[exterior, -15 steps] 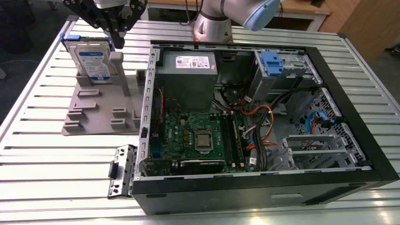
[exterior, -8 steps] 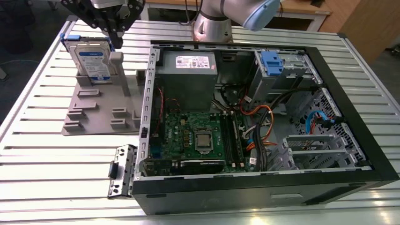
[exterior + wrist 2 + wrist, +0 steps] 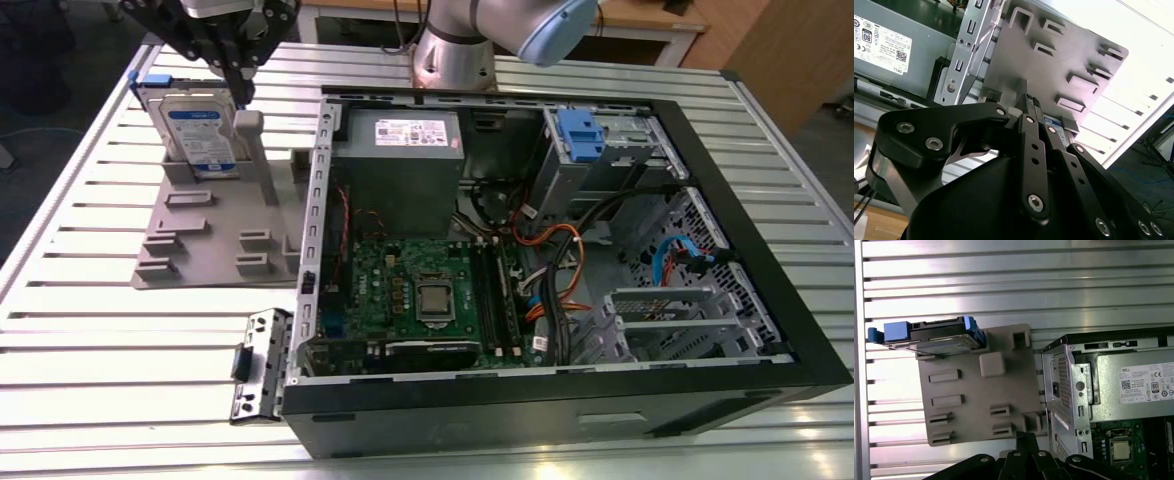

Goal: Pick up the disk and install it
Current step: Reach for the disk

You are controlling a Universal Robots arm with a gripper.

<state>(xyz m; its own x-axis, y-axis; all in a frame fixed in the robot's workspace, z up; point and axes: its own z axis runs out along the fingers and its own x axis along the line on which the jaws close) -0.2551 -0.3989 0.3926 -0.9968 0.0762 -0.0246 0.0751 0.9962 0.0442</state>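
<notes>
The disk [image 3: 195, 135] stands on edge in a slot at the far end of a grey holder plate [image 3: 220, 245], to the exterior view's left of the open computer case [image 3: 561, 400]. It is silver-grey with a white-and-blue label and a bright blue frame. In the first wrist view I look down on the disk's [image 3: 929, 335] top edge and the holder plate [image 3: 979, 405]. My gripper [image 3: 240, 88] hangs above the disk's upper corner, its black fingers drawn together and holding nothing. In the wrist views the gripper [image 3: 1031, 102] [image 3: 1024, 436] points at the holder plate.
The case lies open with a grey power supply [image 3: 414, 145], a green motherboard [image 3: 420, 295], orange and blue cables, and a drive bay with a blue tab [image 3: 583, 130]. A metal bracket [image 3: 260, 365] lies beside the case. The arm's base [image 3: 454, 50] stands behind it on the slatted table [image 3: 80, 330].
</notes>
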